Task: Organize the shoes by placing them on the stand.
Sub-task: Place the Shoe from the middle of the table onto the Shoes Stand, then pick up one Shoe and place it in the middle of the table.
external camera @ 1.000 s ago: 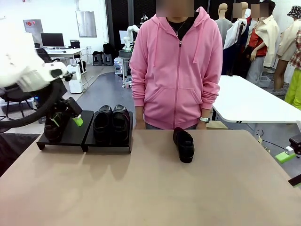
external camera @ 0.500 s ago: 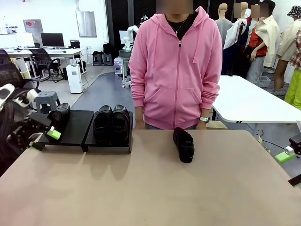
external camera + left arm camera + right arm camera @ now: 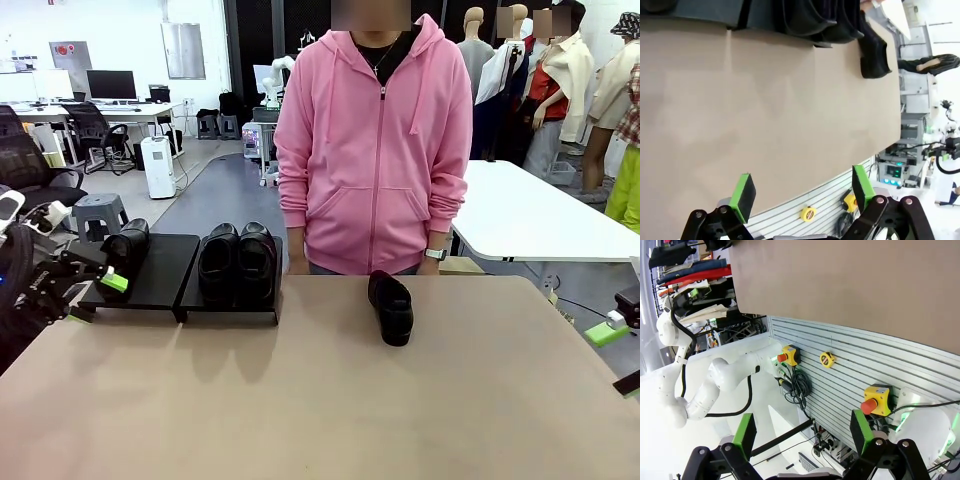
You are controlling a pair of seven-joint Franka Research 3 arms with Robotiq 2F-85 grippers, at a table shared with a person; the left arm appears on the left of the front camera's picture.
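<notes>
Three glossy black leather loafers sit on the low matte black two-panel stand, one more waits on the table right of it, and the left gripper beside the stand hangs spread and empty.

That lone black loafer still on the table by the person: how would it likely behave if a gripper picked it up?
The lone loafer looks glossy, so pads may slip on its upper. Its open collar probably flexes when squeezed. It rests flat on its sole, so it seems unlikely to roll or tip.
</notes>
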